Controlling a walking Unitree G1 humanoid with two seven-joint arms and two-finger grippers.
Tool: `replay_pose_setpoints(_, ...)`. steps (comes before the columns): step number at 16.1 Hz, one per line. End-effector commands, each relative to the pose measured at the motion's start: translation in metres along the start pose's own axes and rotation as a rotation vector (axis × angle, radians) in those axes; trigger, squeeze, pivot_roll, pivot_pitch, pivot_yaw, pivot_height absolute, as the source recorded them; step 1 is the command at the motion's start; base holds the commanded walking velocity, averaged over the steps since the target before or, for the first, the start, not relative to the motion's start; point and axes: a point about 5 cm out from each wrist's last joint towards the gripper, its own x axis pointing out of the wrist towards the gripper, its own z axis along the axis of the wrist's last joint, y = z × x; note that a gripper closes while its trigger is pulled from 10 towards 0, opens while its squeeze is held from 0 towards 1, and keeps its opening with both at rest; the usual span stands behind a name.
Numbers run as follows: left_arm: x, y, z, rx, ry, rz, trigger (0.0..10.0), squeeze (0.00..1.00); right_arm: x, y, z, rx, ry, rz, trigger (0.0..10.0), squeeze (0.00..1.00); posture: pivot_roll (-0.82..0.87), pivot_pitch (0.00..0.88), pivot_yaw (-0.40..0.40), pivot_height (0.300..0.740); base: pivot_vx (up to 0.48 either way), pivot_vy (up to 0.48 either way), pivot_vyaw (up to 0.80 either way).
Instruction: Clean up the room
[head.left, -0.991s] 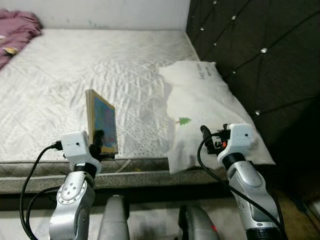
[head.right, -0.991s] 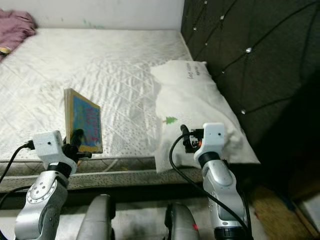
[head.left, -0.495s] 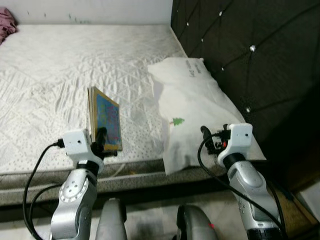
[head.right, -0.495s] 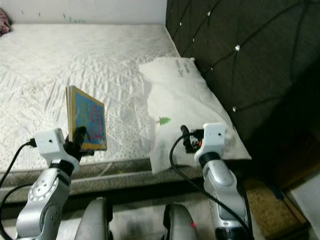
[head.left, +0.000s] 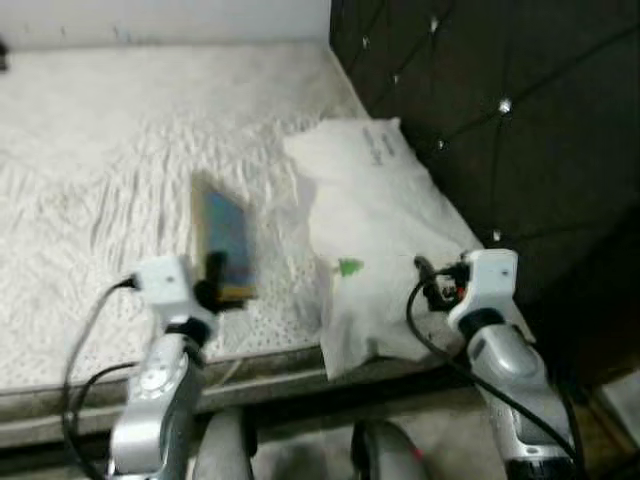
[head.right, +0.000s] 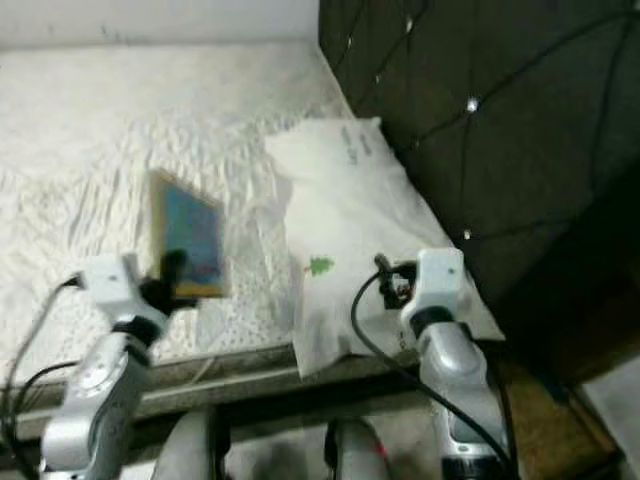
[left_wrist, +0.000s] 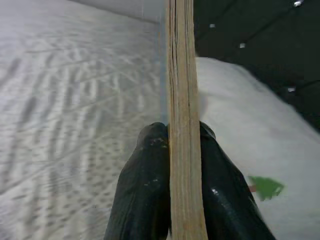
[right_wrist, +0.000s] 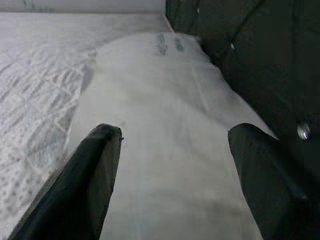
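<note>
Your left gripper (left_wrist: 182, 200) has its fingers (left_wrist: 142, 195) clamped on the lower edge of the book (head.left: 225, 245), one pad on each cover. The book stands upright on edge between them, held above the mattress (head.left: 90, 180) near its front edge; wrist view looks straight down the page block, spine side not discernible. Head views are blurred, so the cover reads only as blue with a tan border.

Your right gripper (right_wrist: 175, 165) has fingers (right_wrist: 87, 175) spread wide, nothing between them. The white pillow (head.left: 375, 220) lies just beyond and under the fingertips, contact not discernible. The pillow lies along the dark tufted headboard (head.left: 480, 90), with a small green tree print (head.left: 348, 267) on the side towards the book.
</note>
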Motion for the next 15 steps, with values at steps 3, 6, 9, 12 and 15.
replay_pose_setpoints(3, -0.002, 0.010, 0.003, -0.036, 0.018, 0.047, 10.0, 0.00, 0.002, 0.010, 0.005, 0.006, -0.018, 0.034, 10.0, 0.00, -0.02, 0.085, -0.034, 0.639, 0.000, 0.000, 0.00)
replay_pose_setpoints(6, 0.004, 0.010, -0.006, -0.138, 0.110, 0.068, 10.0, 0.00, -0.001, 0.009, 0.007, 0.007, -0.030, 0.030, 10.0, 0.00, -0.03, 0.098, -0.035, 0.614, 0.000, 0.000, 0.00)
replay_pose_setpoints(9, 0.009, 0.012, -0.012, -0.148, 0.176, 0.067, 10.0, 0.00, -0.003, 0.005, 0.007, -0.030, -0.021, 0.040, 10.0, 0.00, -0.03, 0.101, -0.038, 0.579, 0.000, 0.000, 0.00)
replay_pose_setpoints(12, 0.014, 0.025, -0.012, -0.153, 0.190, 0.121, 10.0, 0.00, -0.011, -0.006, 0.005, -0.039, -0.005, 0.044, 10.0, 0.00, -0.04, 0.110, -0.042, 0.575, 0.000, 0.000, 0.00)
replay_pose_setpoints(15, 0.028, 0.033, -0.007, -0.182, 0.178, 0.171, 10.0, 0.00, -0.018, -0.012, 0.004, -0.053, 0.006, 0.032, 10.0, 0.00, -0.05, 0.120, -0.041, 0.575, 0.000, 0.000, 0.00)
